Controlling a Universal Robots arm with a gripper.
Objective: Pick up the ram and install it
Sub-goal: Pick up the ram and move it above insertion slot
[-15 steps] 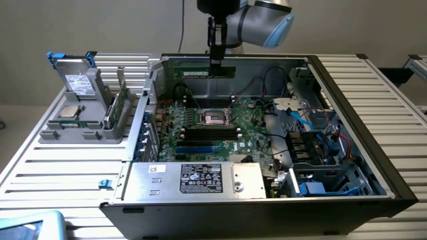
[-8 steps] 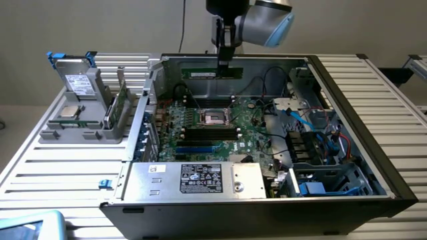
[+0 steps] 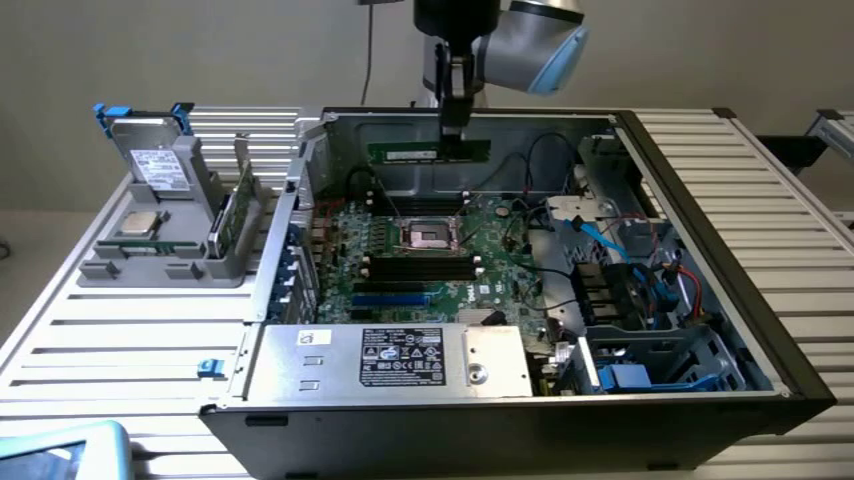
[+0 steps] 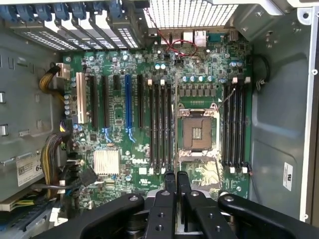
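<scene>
Ram point(image 3: 407, 151), white-labelled, hangs clamped in claw point(image 3: 457, 138) above motherboard point(image 3: 501, 265).

Gripper point(image 4: 177, 175) hangs above the open case, fingers drawn close together over the green motherboard point(image 4: 119, 69). The processor socket point(image 4: 196, 133) sits between two banks of black memory slots point(image 4: 159, 124). Noted beside them: a blue expansion slot point(image 4: 128, 104), a white slot point(image 4: 79, 104), and a silver heatsink point(image 4: 106, 162).

"DELL" in white letters showed on the large green motherboard point(image 4: 134, 149); the print on the grey metal power supply's white label point(image 3: 407, 357) was too small to read.
</scene>
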